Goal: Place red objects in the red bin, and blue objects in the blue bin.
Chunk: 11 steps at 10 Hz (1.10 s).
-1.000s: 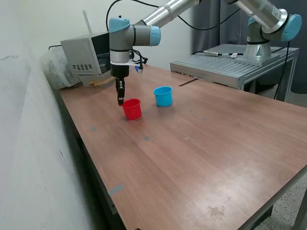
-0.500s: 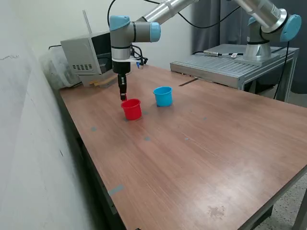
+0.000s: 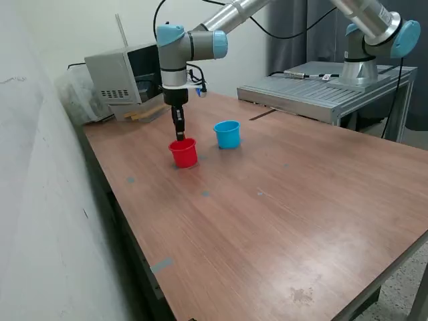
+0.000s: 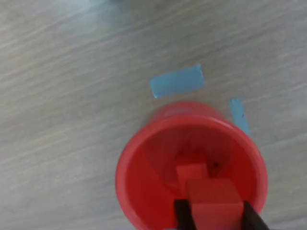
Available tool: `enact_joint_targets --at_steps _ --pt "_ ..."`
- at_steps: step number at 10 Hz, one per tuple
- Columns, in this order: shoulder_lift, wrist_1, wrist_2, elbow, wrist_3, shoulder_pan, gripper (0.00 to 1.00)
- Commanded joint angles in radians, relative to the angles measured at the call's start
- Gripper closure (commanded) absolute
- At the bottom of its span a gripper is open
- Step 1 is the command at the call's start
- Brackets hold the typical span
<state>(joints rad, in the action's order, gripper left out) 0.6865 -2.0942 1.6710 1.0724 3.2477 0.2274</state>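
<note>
The red cup [image 3: 184, 152] stands on the wooden table, with the light blue cup [image 3: 227, 134] to the exterior view's right of it. My gripper [image 3: 179, 136] hangs straight down just above the red cup's rim. In the wrist view the gripper [image 4: 214, 208] is shut on a small red cube [image 4: 213, 201], held over the open red cup [image 4: 144, 167]. A second red cube [image 4: 192, 171] lies on the cup's bottom. No dark blue cubes are in view.
A grey box-like device [image 3: 120, 77] stands at the table's back, near the wall. A second arm's base [image 3: 361, 60] sits on a metal platform on the exterior view's right. Small blue tape marks [image 4: 176, 80] are stuck on the table by the red cup.
My gripper has moved toward the exterior view's right and slightly up, from beside the red cup's left rim to over its opening.
</note>
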Motion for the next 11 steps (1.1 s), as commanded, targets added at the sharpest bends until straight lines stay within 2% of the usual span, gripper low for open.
enact_joint_targets --at_steps 1,2,7,10,11 --pt "0.001 0.005 0.003 0.015 0.007 0.0 1.0" --pt "0.001 0.005 0.003 0.017 0.009 0.0 0.0" --pt "0.028 0.006 0.001 0.021 0.009 0.0 0.0" --pt "0.178 0.016 -0.005 0.183 0.006 -0.013 0.0" --pt "0.245 0.019 -0.005 0.239 0.001 -0.061 0.0"
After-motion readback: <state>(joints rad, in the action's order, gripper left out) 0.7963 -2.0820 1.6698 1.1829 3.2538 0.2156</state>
